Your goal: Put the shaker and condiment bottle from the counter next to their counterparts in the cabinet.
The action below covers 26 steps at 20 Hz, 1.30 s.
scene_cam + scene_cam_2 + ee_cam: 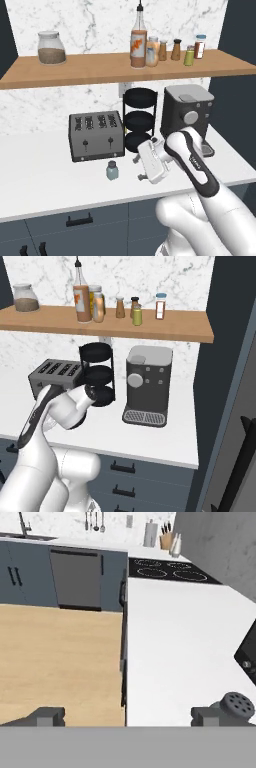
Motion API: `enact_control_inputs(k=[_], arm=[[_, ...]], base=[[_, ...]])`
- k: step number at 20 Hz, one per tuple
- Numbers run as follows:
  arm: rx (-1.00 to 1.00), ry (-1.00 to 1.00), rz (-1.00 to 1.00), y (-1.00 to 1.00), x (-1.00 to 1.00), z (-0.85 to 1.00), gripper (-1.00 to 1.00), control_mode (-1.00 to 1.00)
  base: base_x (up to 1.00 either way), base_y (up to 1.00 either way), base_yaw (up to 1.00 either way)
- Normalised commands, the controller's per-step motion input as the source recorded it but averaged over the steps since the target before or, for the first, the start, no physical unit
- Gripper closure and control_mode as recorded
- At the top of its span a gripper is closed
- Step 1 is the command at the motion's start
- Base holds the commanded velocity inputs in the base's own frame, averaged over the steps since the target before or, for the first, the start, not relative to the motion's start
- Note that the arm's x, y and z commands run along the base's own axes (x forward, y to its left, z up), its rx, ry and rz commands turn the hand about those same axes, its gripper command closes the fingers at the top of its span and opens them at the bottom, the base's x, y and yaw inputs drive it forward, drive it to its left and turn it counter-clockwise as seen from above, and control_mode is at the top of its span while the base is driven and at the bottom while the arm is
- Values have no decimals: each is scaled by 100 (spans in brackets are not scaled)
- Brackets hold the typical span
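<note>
The condiment bottle already stands on the cabinet among its counterparts, while the shaker waits on the table just beside the wide-apart, empty jaws

A dark four-slot toaster stands on the table, with a black three-tier round rack at its 3 o'clock and a dark grey coffee machine further along at 3 o'clock. A glass jar of brown grains sits at the toaster's 11 o'clock. In the hand view, a black hob lies at 1 o'clock, a knife block beyond it.
</note>
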Motion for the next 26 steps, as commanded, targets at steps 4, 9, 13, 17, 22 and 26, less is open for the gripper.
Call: enact_control_inputs(k=[4, 9, 13, 17, 22, 26], arm=[[0, -7, -13, 9, 1, -56, -100, -100], [0, 0, -8, 22, 10, -43, -100, -100], [0, 0, -1, 4, 6, -44, -100, -100], [3, 0, 0, 0, 0, -38, -100, -100], [7, -2, -4, 0, 1, -23, -100, -100], [4, -4, -8, 0, 1, -30, -100, -100]], base=[[0, 0, 0], [0, 0, 0], [0, 0, 0], [0, 0, 0], [0, 0, 0], [0, 0, 0]])
